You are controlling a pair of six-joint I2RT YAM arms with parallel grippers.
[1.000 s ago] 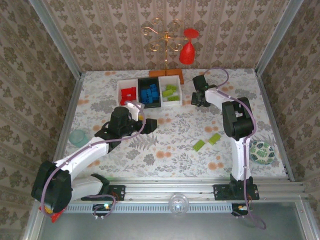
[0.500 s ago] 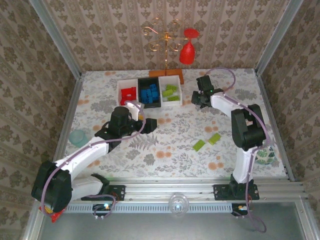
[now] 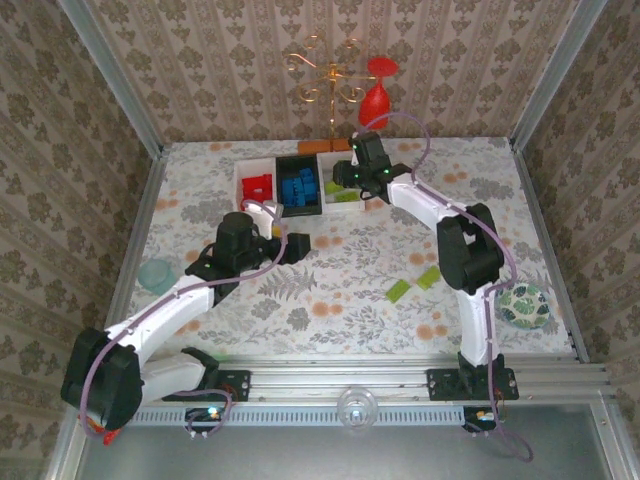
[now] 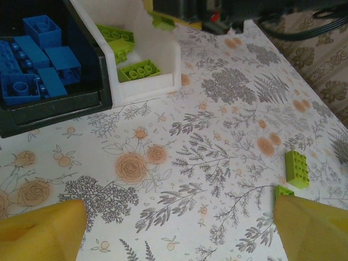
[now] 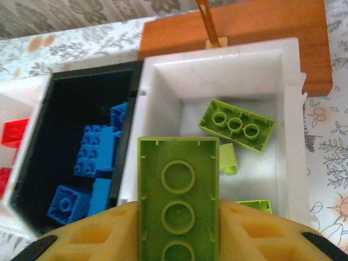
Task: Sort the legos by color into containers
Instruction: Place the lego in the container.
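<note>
My right gripper (image 3: pixel 346 181) hangs over the right white bin (image 5: pixel 293 114) of the containers (image 3: pixel 240 172), shut on a lime green lego (image 5: pixel 178 196) held underside up between its yellow pads. Other green legos (image 5: pixel 235 125) lie in that bin. The black middle bin (image 5: pixel 65 92) holds blue legos (image 5: pixel 92 157), and the left white bin holds red legos (image 3: pixel 256 187). My left gripper (image 3: pixel 298 247) is open and holds nothing, well above the table in front of the bins. Two green legos (image 3: pixel 398 291) (image 3: pixel 430 277) lie on the floral table; the left wrist view shows them at its right pad (image 4: pixel 297 168).
An orange-brown stand base (image 5: pixel 244 27) sits right behind the bins, carrying a gold stand (image 3: pixel 330 80) and a red wine glass (image 3: pixel 375 100). A teal bowl (image 3: pixel 156 275) lies at the table's left edge and a green patterned bowl (image 3: pixel 523 303) at the right. Walls enclose the table.
My right gripper has swung left from beside the bins to above the right white bin, with the green lego in it. The left arm has barely shifted.
</note>
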